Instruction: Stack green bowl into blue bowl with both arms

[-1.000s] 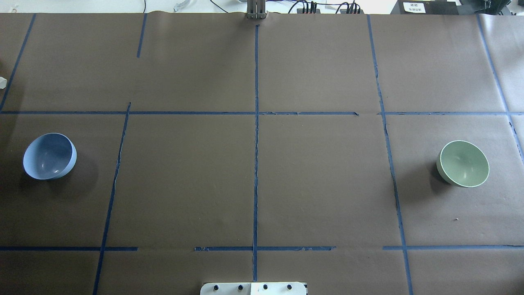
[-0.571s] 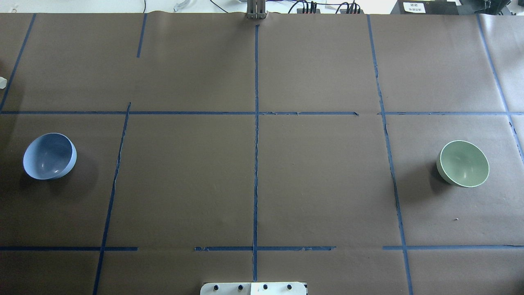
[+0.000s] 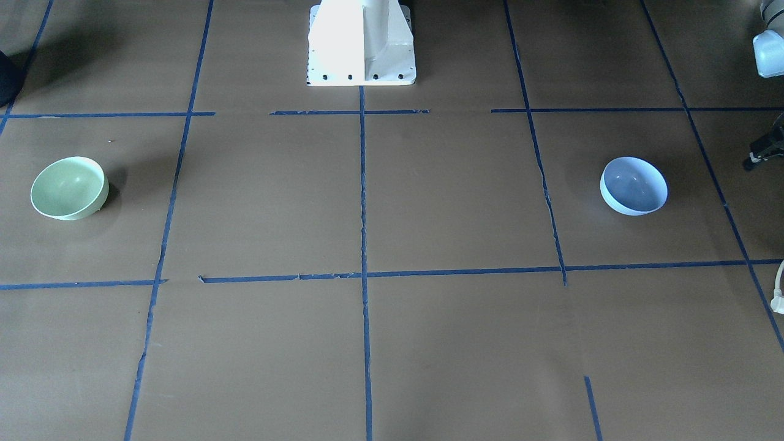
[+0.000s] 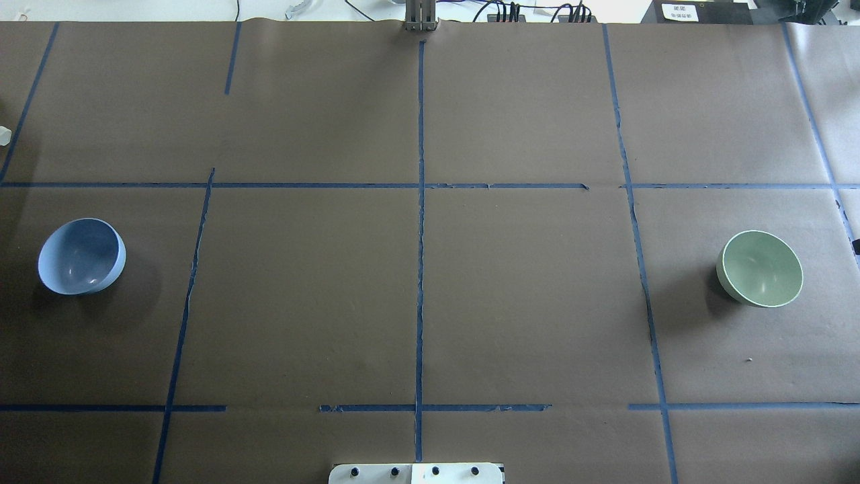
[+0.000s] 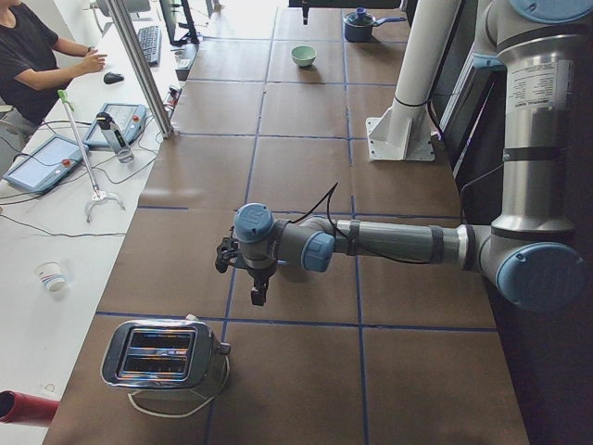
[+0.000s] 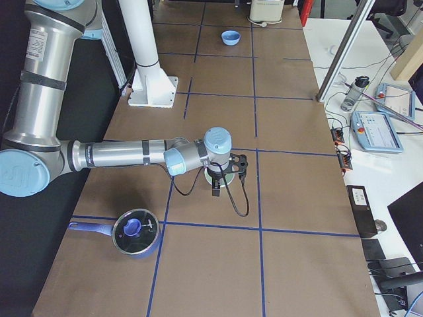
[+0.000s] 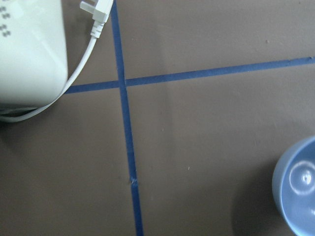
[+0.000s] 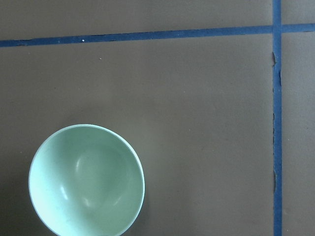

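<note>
Bowls stand well apart on my desk (image 4: pixel 416 302), green bowl (image 4: pixel 759 269) near my right tool (image 6: pixel 214 190), blue bowl (image 4: pixel 81 256) near my left tool (image 5: pixel 257 295), and both tools are open.

Brown paper table (image 3: pixel 459 202) w/ blue tape grid (image 3: pixel 362 245). My white pedestal base (image 3: pixel 361 43) sits top centre. Upright green bowl (image 3: pixel 69 187) at pic's left, i.e. my right; upright blue bowl (image 3: pixel 633 185) at pic's right, well apart. Black bit at right edge, prob. my left gripper (image 3: pixel 764 152), mostly cropped; jaws open.
</note>
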Controlling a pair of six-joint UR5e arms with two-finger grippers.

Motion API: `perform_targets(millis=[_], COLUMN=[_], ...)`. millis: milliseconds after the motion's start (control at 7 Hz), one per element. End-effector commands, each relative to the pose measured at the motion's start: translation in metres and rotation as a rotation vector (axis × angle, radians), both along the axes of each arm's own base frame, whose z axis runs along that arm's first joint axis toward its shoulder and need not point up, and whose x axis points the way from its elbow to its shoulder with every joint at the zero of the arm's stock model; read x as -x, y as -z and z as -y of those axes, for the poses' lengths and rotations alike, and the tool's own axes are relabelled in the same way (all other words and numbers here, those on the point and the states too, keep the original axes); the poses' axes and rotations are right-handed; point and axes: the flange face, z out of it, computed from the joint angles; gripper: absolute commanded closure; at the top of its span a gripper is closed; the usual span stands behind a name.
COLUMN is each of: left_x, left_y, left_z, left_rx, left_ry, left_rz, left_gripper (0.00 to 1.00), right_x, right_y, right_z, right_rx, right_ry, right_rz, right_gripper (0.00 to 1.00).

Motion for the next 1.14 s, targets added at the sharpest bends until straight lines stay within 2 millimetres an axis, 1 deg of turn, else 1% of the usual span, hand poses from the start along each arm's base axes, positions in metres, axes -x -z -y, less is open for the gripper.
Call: perform_targets(millis=[0, 286, 429, 571, 714, 857, 1000], left_x=[-0.071, -0.106, -0.129, -0.133, -0.136, -0.138, -0.142], left_y=[0.009, 0.015, -0.004, -0.011, -0.012, -0.009, -0.001], left_z=[-0.010, -0.019, -0.028, -0.029, -0.030, -0.026, -0.020], left_rx=[0.028, 0.037, 0.066, 0.075, 0.077, 0.075, 0.068], left_ry=[0.043, 0.009, -0.041, -0.049, -0.057, -0.054, -0.053], left_rz=[-0.084, -0.102, -0.083, -0.079, -0.078, -0.081, -0.090], left_gripper=[0.00, 0.00, 0.01, 0.19, 0.57, 0.98, 1.00], right_x=[0.002, 0.002, 0.002, 0.002, 0.002, 0.002, 0.002], right_y=[0.000, 0.001, 0.001, 0.002, 0.003, 0.003, 0.002], right_z=[-0.001, -0.001, -0.001, -0.001, -0.001, -0.001, -0.002], right_rx=[-0.003, -0.008, -0.004, -0.006, -0.005, -0.005, -0.002], right_ry=[0.008, 0.010, 0.008, 0.007, 0.007, 0.008, 0.008], right_rz=[0.000, 0.004, 0.005, 0.006, 0.008, 0.007, 0.006], right_gripper=[0.00, 0.00, 0.00, 0.00, 0.00, 0.00, 0.00])
